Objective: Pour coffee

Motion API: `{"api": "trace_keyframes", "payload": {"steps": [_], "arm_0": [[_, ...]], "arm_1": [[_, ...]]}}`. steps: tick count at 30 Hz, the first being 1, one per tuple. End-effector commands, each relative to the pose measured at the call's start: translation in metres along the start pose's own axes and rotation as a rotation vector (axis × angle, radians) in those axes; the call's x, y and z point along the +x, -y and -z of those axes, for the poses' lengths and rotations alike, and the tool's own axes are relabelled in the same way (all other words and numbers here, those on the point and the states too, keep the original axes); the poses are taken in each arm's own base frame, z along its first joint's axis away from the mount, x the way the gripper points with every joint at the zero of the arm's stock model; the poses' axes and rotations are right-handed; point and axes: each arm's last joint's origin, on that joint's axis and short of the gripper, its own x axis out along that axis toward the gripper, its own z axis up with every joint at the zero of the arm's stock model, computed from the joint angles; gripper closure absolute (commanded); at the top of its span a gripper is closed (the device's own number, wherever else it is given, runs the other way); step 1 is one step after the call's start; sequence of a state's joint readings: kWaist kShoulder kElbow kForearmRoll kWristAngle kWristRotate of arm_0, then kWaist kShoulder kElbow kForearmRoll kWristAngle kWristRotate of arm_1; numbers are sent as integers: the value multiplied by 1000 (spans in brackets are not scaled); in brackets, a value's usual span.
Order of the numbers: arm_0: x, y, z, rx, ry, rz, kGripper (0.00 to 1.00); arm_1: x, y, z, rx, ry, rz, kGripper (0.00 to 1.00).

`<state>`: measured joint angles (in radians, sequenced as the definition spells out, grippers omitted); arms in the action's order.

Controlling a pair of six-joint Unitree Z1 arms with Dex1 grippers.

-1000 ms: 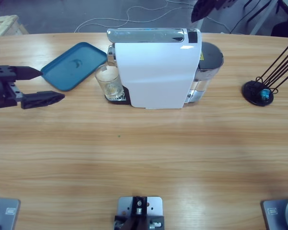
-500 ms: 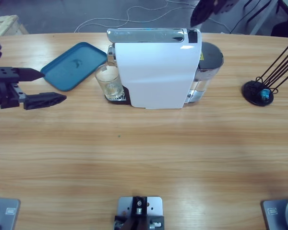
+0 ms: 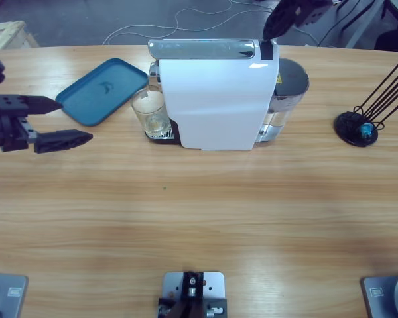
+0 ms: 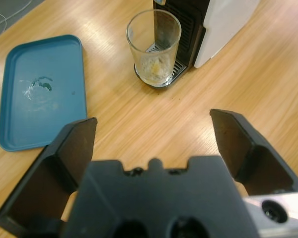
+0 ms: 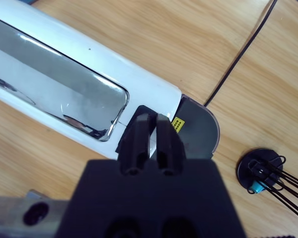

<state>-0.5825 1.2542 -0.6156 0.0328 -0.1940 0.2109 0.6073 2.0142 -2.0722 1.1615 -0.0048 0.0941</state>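
Left gripper (image 3: pixel 56 122), jaws spread wide and empty, has edged nearer the glass (image 3: pixel 149 112) under the machine (image 3: pixel 215 93), lining up a grasp; right gripper (image 5: pixel 152 130), jaws pressed together, hovers above.

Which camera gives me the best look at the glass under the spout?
The left wrist view: the glass stands unobstructed on the drip grate, its bottom visible, ahead of the open left gripper. The high view shows it smaller, beside the coffee machine. The right wrist view misses it.
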Motion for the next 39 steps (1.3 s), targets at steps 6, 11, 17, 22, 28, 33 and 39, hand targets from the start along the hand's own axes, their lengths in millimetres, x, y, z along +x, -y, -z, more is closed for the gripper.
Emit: {"api": "trace_keyframes", "payload": {"steps": [6, 11, 17, 22, 28, 33, 39], "arm_0": [[8, 2, 12, -16, -51, 9, 18], [8, 3, 12, -16, -52, 10, 18], [11, 2, 12, -13, -61, 11, 18], [11, 2, 12, -14, -64, 12, 18], [17, 1, 12, -16, -81, 15, 18], [16, 1, 12, -15, -80, 15, 18], [17, 1, 12, -15, -81, 15, 18]], "arm_1": [[-97, -19, 14, 7, 154, 5, 0], [-86, -24, 15, 64, 110, 7, 0], [-76, -25, 17, 82, 65, 16, 0], [-74, -25, 16, 81, 60, 11, 0], [-66, -25, 14, 81, 48, 23, 0], [-65, -27, 11, 82, 57, 21, 0], [-59, -30, 9, 81, 52, 20, 0]]}}
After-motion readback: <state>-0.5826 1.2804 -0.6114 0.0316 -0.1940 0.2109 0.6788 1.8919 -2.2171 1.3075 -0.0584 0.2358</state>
